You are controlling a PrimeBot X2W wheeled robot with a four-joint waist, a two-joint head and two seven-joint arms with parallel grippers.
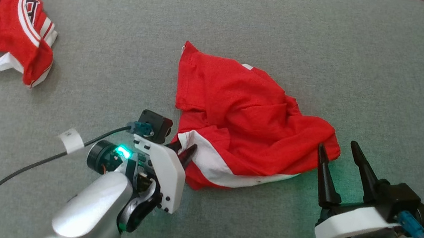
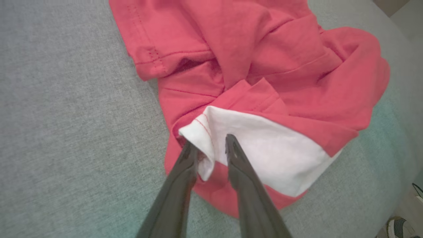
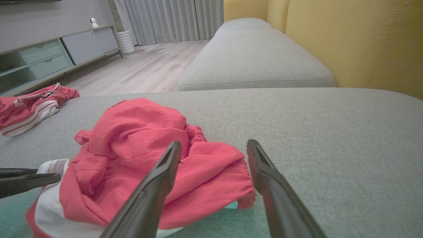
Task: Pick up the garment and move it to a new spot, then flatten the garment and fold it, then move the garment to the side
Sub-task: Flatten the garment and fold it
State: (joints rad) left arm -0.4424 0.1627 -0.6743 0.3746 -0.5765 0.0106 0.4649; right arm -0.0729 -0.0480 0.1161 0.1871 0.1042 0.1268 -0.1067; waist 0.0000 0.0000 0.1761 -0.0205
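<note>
The red garment (image 1: 246, 115) with a white band lies crumpled on the grey sofa cushion (image 1: 373, 55). My left gripper (image 1: 184, 150) is at its near left corner. In the left wrist view its two fingers (image 2: 190, 155) straddle the white hem corner of the garment (image 2: 281, 66) with a narrow gap, cloth between them; the left gripper (image 2: 210, 145) is closing. My right gripper (image 1: 337, 145) stands open just off the garment's right edge, nothing between its fingers. In the right wrist view the right gripper (image 3: 213, 143) frames the garment's (image 3: 138, 138) near fold.
A second red garment with white stripes (image 1: 4, 16) lies bunched at the cushion's far left. A black cable (image 1: 19, 170) trails from my left wrist. A yellow backrest (image 3: 363, 43) borders the sofa; wooden floor and a low cabinet (image 3: 49, 53) lie beyond.
</note>
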